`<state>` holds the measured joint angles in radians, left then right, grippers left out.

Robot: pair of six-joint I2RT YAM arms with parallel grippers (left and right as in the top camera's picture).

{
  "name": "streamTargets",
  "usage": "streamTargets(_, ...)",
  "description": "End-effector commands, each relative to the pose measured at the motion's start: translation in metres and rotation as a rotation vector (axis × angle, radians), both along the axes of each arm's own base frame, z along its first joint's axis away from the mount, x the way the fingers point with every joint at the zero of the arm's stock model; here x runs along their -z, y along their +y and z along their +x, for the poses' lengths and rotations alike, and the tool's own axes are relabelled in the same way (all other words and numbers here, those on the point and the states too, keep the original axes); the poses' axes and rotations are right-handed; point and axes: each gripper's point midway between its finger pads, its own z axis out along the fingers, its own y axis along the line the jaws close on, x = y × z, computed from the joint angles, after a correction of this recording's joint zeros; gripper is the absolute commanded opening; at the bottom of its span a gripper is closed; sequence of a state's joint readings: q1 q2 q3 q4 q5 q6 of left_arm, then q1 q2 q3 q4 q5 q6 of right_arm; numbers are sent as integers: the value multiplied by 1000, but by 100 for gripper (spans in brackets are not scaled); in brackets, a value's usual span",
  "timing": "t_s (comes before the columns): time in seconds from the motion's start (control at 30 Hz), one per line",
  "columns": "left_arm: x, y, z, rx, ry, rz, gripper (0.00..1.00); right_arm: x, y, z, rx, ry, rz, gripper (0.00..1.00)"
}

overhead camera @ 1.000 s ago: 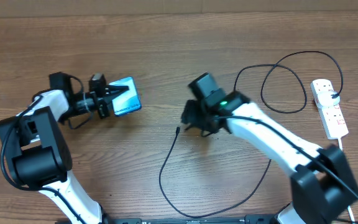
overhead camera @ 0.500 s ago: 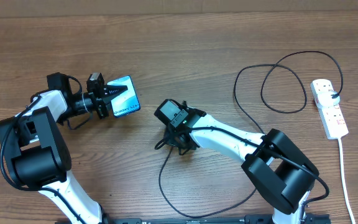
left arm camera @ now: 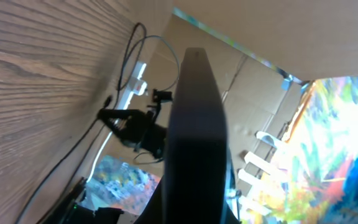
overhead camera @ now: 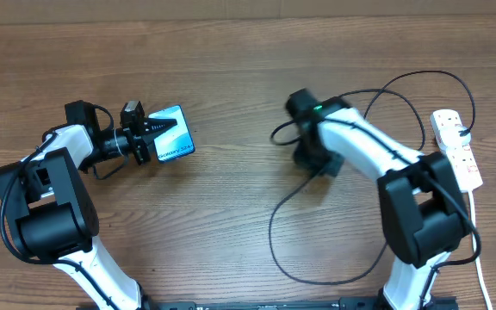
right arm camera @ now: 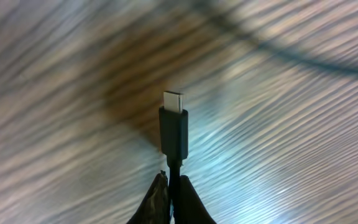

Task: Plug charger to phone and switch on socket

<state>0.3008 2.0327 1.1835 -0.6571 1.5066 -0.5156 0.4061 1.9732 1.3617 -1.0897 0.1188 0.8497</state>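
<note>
The phone (overhead camera: 177, 142), its light blue screen facing up, is held up above the left of the table with my left gripper (overhead camera: 155, 136) shut on its near end. In the left wrist view it fills the middle as a dark edge-on slab (left arm camera: 194, 124). The charger (overhead camera: 274, 232) is a thin black cable looping over the right half of the table. My right gripper (right arm camera: 174, 185), seen from above at centre right (overhead camera: 289, 129), is shut on the cable just behind its plug (right arm camera: 173, 127), which sticks out past the fingertips above the wood. The white socket (overhead camera: 455, 151) lies at the far right.
The charger's slack runs in a wide loop toward the front edge (overhead camera: 317, 280), and another loop (overhead camera: 394, 112) lies beside the socket. The socket's white cord (overhead camera: 479, 258) trails to the front right corner. Both arm bases stand at the front edge.
My right gripper has shut on the cable behind the plug and carried it from the table's middle to the right and back, dragging the slack along. The left arm and phone have not moved.
</note>
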Motion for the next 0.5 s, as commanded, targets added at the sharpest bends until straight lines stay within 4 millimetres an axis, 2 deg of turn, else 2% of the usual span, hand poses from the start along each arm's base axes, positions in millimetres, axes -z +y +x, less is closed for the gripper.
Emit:
streamTargets(0.0,-10,-2,4,9,-55,11,4,0,-8,5,-20,13,7,4)
streamTargets(0.2,-10,-2,4,9,-54,10,4,15,-13,-2,-15,26,1,7)
streamTargets(0.37,-9,-2,4,9,-54,12,4,25,-17,-12,-13,59,-11,15)
streamTargets(0.4,-9,-2,4,9,-53,14,4,26,-17,-13,-13,60,-11,18)
streamTargets(0.47,-9,-2,4,9,-54,15,4,26,-18,-13,-14,60,-14,34)
